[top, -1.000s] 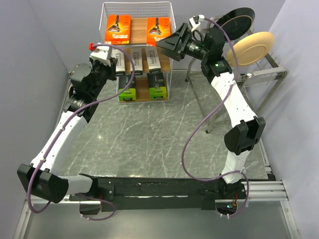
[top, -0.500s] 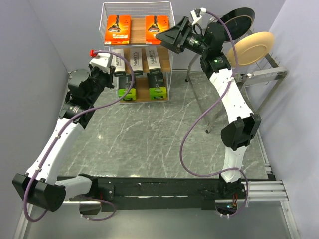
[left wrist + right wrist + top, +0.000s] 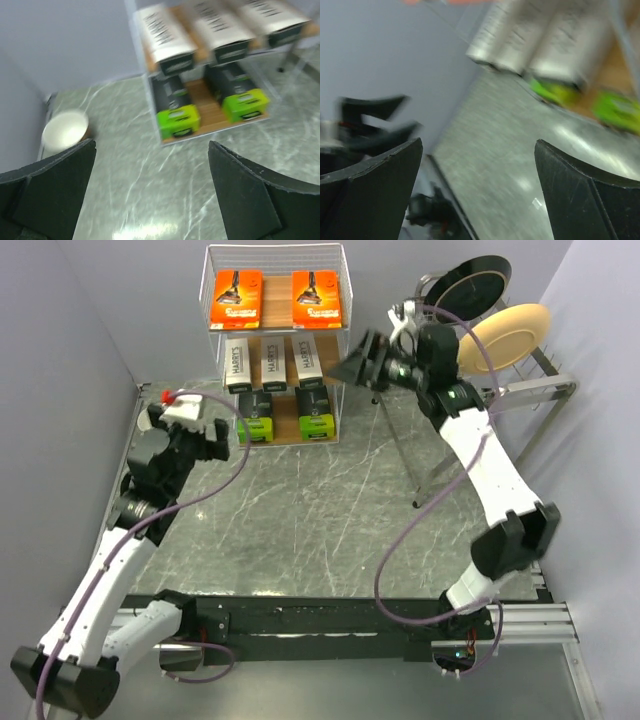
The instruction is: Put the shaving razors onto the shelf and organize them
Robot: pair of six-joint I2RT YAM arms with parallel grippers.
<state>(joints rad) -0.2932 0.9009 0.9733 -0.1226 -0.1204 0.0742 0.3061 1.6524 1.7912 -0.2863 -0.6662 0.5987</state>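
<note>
seven packs sit on the shelf (image 3: 286, 428) at the far side: two orange packs (image 3: 238, 298) on top, three white boxes (image 3: 270, 362) on the middle tier, two black boxes with green ends (image 3: 256, 425) on the bottom. left gripper (image 3: 152, 145) hangs wide and empty near the rack's left corner, and right gripper (image 3: 478, 144) is spread wide too, empty, just off its right side. looks like the placing is finished, so the next move calls only for a check of the rows and a clear path home. grey-green marbled table (image 3: 320, 510) shows no loose pack, a paper cup (image 3: 65, 131) stands far left by the pale lilac wall (image 3: 60, 330), and a dish rack (image 3: 530, 390) holds plates far right.
</note>
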